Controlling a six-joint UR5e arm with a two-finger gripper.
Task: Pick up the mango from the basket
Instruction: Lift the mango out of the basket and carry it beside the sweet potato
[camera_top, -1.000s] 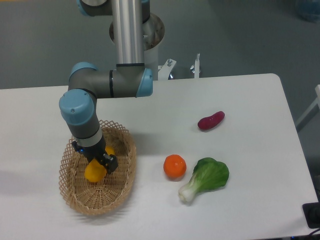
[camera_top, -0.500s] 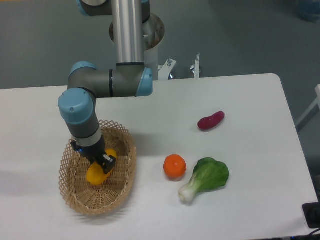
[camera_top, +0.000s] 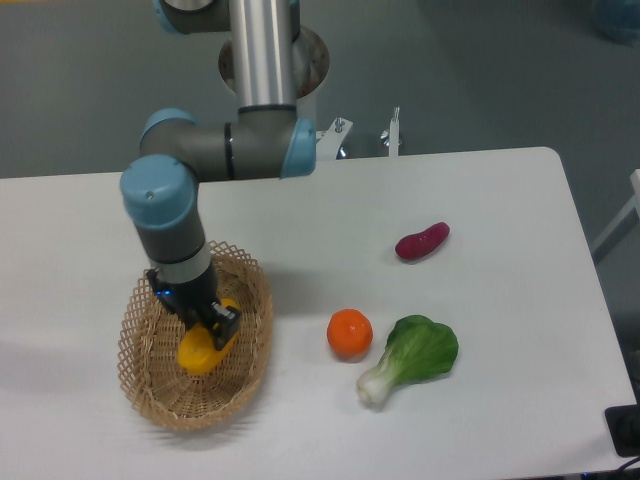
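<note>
Arm shifted slightly right since earlier frame. Pincer (camera_top: 207, 329) fingertips hidden, closed around mango (camera_top: 203, 345) inside basket (camera_top: 143, 385); mango directly under pincer.

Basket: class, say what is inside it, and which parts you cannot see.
Inside the basket is the mango, with the hand lifting it out. The hand covers the mango's top, and the arm hides the basket's far rim.
</note>
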